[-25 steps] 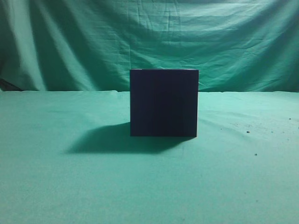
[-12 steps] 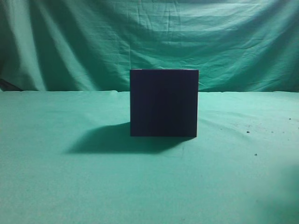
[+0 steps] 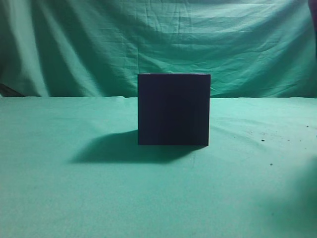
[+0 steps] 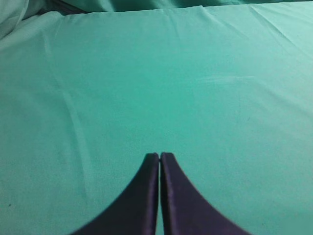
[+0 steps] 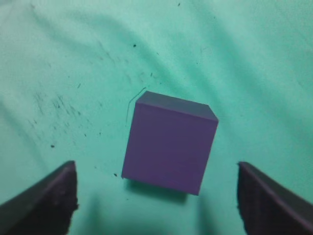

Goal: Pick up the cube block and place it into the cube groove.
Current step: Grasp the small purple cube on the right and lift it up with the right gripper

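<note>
Leftmost, the left gripper (image 4: 160,156) hangs over bare green cloth (image 4: 146,73), its dark fingers pressed together on nothing. Centrally in the exterior view, a large blackish-navy box (image 3: 173,109) stands upright on the cloth; its top face is hidden. Rightward, the right gripper (image 5: 156,196) is spread wide, and the purple cube block (image 5: 168,144) rests on the cloth between its fingers, touching neither.
</note>
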You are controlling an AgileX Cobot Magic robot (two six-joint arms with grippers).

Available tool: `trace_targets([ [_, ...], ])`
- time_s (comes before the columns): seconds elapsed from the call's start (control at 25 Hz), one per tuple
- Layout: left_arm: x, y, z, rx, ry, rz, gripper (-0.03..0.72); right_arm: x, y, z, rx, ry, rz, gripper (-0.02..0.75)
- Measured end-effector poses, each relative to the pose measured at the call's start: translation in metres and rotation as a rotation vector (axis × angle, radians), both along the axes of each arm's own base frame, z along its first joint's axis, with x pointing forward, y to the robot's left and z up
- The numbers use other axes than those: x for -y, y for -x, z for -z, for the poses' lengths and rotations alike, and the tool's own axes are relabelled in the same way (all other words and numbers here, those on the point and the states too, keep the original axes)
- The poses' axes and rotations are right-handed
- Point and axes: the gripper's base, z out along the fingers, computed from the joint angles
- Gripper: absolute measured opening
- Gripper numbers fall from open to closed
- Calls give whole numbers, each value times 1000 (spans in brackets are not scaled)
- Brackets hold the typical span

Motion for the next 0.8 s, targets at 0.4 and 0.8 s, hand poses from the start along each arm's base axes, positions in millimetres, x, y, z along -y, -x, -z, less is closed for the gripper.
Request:
trace_targets([
  [0.4,0,0,0,0,0,0,0,0,-11,22,-58,25,71,595],
  [0.8,0,0,0,0,0,0,0,-1,-20,41,-99,43,93,595],
])
